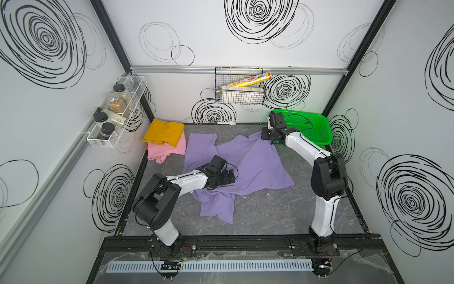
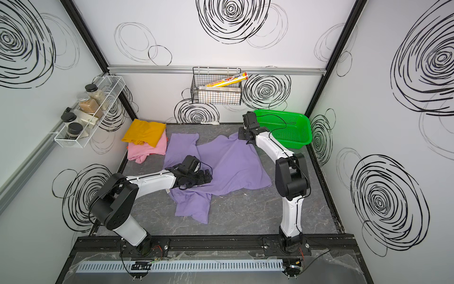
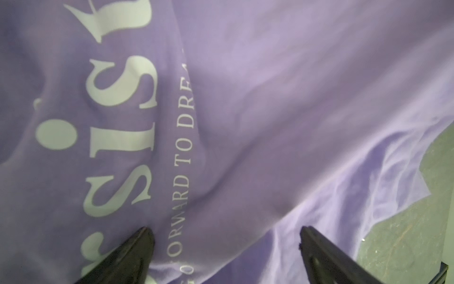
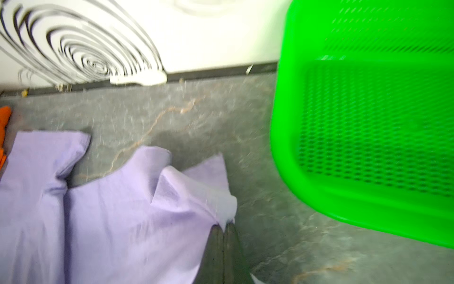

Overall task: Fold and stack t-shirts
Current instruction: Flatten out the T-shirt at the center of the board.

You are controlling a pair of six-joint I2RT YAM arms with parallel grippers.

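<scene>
A lavender-purple t-shirt (image 1: 258, 167) (image 2: 233, 167) lies spread and rumpled in the middle of the grey table. My left gripper (image 1: 229, 177) (image 3: 226, 231) hovers low over its near-left part, open, with nothing between the fingers; the white chest lettering (image 3: 122, 118) shows just ahead of it. My right gripper (image 1: 264, 137) (image 4: 223, 225) is shut on a far-right corner of the lavender shirt (image 4: 122, 209), and the cloth peaks up at the tips. A mustard-yellow t-shirt (image 1: 164, 132) lies folded on a pink t-shirt (image 1: 169, 148) in the far-left corner.
A green perforated basket (image 1: 309, 127) (image 4: 368, 123) stands at the far right, close behind my right gripper. On the back wall hangs a black wire basket (image 1: 239, 91) with boxes. A white wire rack (image 1: 115, 115) of jars is on the left wall.
</scene>
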